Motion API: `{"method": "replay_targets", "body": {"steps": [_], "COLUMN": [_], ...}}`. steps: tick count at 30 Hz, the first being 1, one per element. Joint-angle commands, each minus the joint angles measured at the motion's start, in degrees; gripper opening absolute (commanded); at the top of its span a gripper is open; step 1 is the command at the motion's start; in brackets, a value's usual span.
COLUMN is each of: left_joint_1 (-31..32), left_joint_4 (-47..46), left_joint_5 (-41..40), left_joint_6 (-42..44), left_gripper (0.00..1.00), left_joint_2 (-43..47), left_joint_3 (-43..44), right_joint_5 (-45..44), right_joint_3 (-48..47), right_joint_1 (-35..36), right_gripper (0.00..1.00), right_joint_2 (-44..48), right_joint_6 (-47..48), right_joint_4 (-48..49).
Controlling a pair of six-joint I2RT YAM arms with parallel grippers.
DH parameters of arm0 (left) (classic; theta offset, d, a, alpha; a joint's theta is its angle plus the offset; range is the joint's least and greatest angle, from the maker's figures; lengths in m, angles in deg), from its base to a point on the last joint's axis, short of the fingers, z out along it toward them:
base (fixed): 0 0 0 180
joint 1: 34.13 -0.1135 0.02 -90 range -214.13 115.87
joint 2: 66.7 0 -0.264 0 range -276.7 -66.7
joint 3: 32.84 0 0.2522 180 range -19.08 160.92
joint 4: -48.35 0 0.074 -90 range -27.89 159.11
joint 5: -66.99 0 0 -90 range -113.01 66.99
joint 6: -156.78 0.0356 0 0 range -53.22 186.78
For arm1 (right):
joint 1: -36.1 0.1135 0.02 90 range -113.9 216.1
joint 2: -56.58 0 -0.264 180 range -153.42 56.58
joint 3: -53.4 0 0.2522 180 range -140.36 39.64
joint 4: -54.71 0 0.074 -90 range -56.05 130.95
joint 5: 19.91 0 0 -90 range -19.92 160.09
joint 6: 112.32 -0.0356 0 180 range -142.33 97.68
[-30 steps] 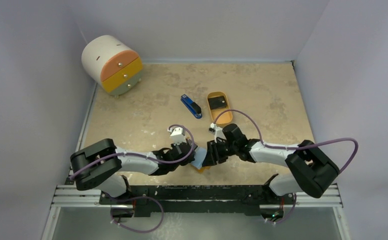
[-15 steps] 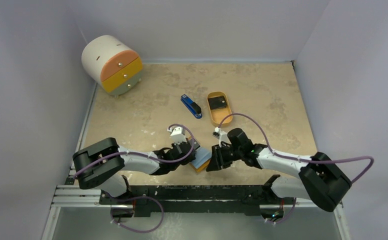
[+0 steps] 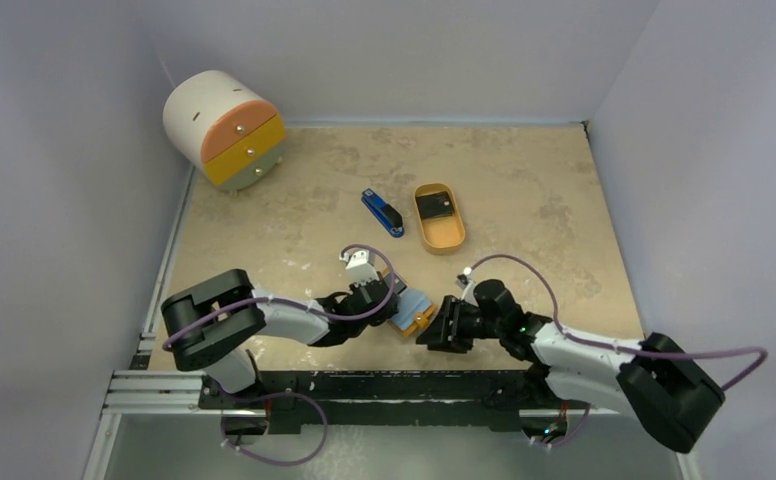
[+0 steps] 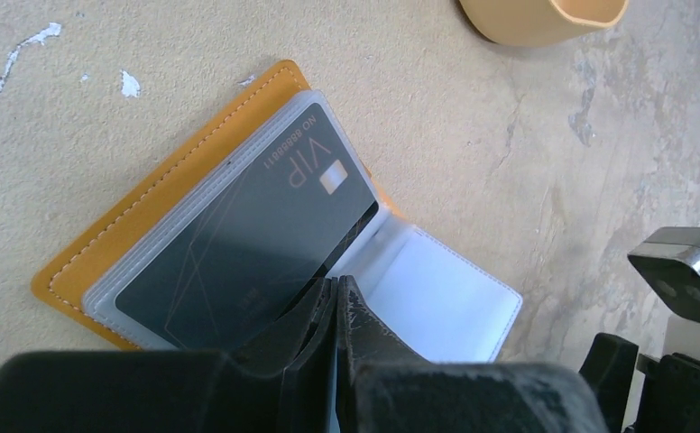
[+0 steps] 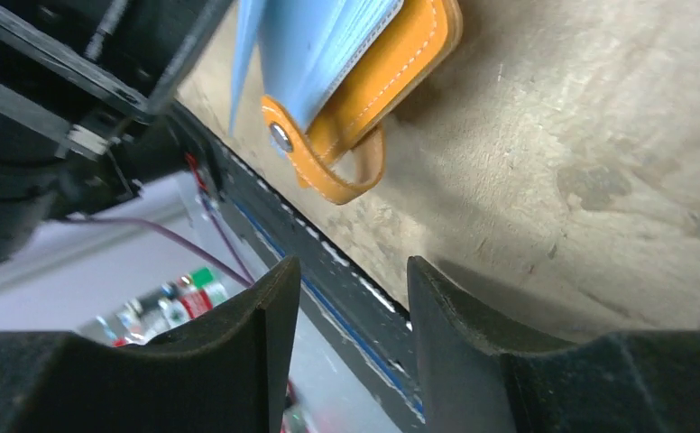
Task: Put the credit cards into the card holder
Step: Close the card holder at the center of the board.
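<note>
Open on worktop [image 3: 524, 180], close to its near edge: orange wallet [image 3: 414, 315], white stitching round the border, clear sleeves facing up.

Inside top sleeve: dark grey card [image 4: 238, 253], fully tucked in. Printed "VIP" in pale letters, small pale square beside it. Along the edge, "NO" plus a row of digits, mostly 8s; last ones look like 1s. Faint thin line pattern across the face.

L gripper [image 4: 337, 302] at wallet's near side, jaws pressed together on the edge of a sleeve leaf. One white leaf folded out to the right of the card.

R gripper [image 5: 342, 280] just right of wallet, jaws apart, holding nothing, not touching it. Directly ahead of it, wallet's strap [image 5: 351, 171], looped, w/ metal snap [image 5: 280, 137].

Beyond wallet, well apart: oval orange tray [image 3: 452, 238] w/ 2nd card [image 3: 434, 206] lying flat in its far half; no writing legible there. Left of tray, blue-black stapler [image 3: 382, 213]. Far left-beyond wallet, round drawer unit [image 3: 226, 128].
</note>
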Motion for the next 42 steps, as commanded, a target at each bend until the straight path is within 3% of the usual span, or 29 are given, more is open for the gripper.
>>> {"method": "replay_targets", "body": {"steps": [1, 5, 8, 15, 25, 31, 42], "left_joint_1": [-0.3, -0.3, -0.3, 0.1, 0.5, 0.6, 1.1], "left_joint_4": [9.1, 9.0, 9.2, 9.7, 9.0, 9.0, 10.9], "left_joint_5": [1.1, 0.8, 1.1, 1.5, 2.3, 2.4, 2.5], "left_joint_6": [-1.5, -3.5, -4.1, -4.1, -4.6, -4.5, -2.6], "left_gripper": [0.03, 0.01, 0.00, 0.00, 0.00, 0.00, 0.00], "left_joint_2": [-4.2, -5.5, -6.1, -6.1, -7.3, -7.6, -5.3], "left_joint_3": [-2.0, -1.2, 0.3, 2.4, 2.3, 2.6, 3.5], "right_joint_5": [-10.0, -20.4, -25.4, -26.4, -26.5, -27.0, -25.7], "right_joint_3": [0.3, -3.7, -8.0, -10.8, -7.5, -8.1, -5.3], "right_joint_1": [0.3, 0.3, 0.3, 0.3, 0.2, 0.2, -0.2], "right_gripper": [0.51, 0.53, 0.55, 0.55, 0.56, 0.55, 0.28], "right_joint_2": [9.4, 16.0, 15.8, 11.3, 7.5, 4.3, 2.1], "right_joint_6": [-14.7, -16.8, -16.0, -18.2, -19.8, -19.4, -16.3], "right_joint_4": [-0.5, -13.5, -22.4, -28.5, -16.8, -14.6, -7.6]}}
